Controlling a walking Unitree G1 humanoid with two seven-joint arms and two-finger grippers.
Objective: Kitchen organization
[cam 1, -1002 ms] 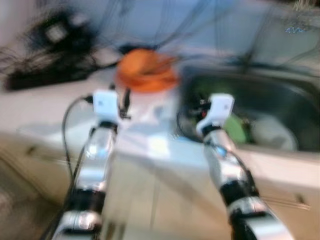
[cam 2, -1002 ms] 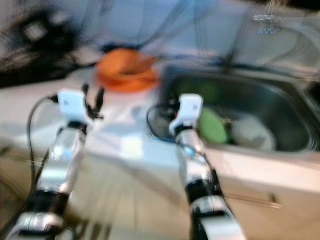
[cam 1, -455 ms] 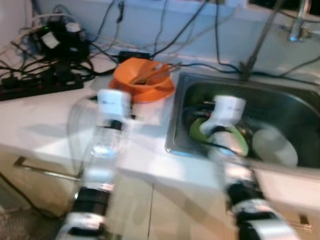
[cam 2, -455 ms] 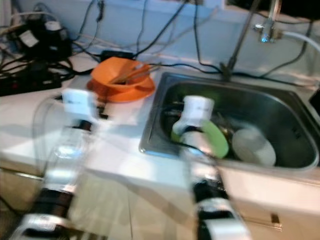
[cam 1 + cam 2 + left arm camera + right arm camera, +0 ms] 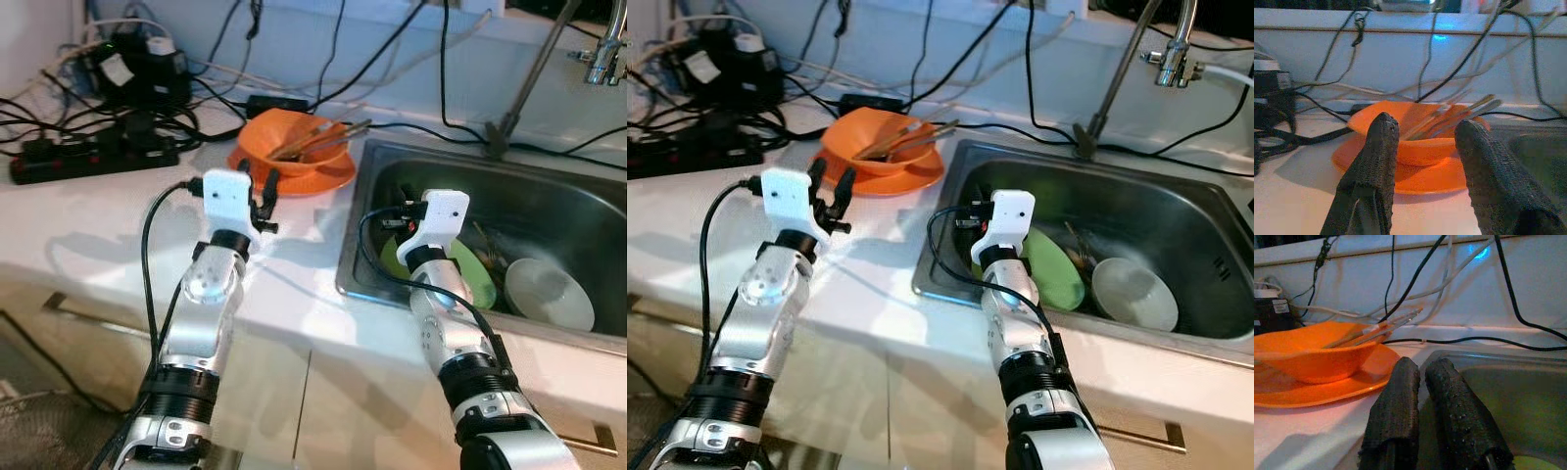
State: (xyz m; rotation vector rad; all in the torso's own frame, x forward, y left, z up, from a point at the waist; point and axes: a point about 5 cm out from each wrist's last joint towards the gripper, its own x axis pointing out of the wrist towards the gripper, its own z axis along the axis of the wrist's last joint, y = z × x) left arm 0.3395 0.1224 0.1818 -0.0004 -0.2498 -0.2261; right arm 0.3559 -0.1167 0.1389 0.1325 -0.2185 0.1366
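Taking the sink (image 5: pixel 588 211) as the landmark: far to its left, at the back of the white surface (image 5: pixel 88 220), a black power strip (image 5: pixel 93 157) lies among tangled black cables (image 5: pixel 137 73). Nearer the sink, the left arm rises from below with its forearm nearly upright and its wrist bent forward, so the left gripper (image 5: pixel 259 201) hangs above the surface just left of the sink's rim; its fingers (image 5: pixel 1376 161) stand apart with nothing between them and point toward the orange bowl (image 5: pixel 294 147). That bowl sits on an orange plate (image 5: pixel 328 181) close against the sink's left back corner, with chopsticks (image 5: pixel 323 137) leaning in it. The right arm comes up over the sink's front edge, forearm tilted slightly left, and the right gripper (image 5: pixel 1422 396) hangs above the basin's left side, its fingers (image 5: pixel 1396 406) pressed together and holding nothing. Inside the sink, just right of that wrist, a green plate (image 5: pixel 470 279) leans, and a white bowl (image 5: pixel 549 294) rests further right on the basin floor. A faucet (image 5: pixel 602 49) stands behind the sink's right end.
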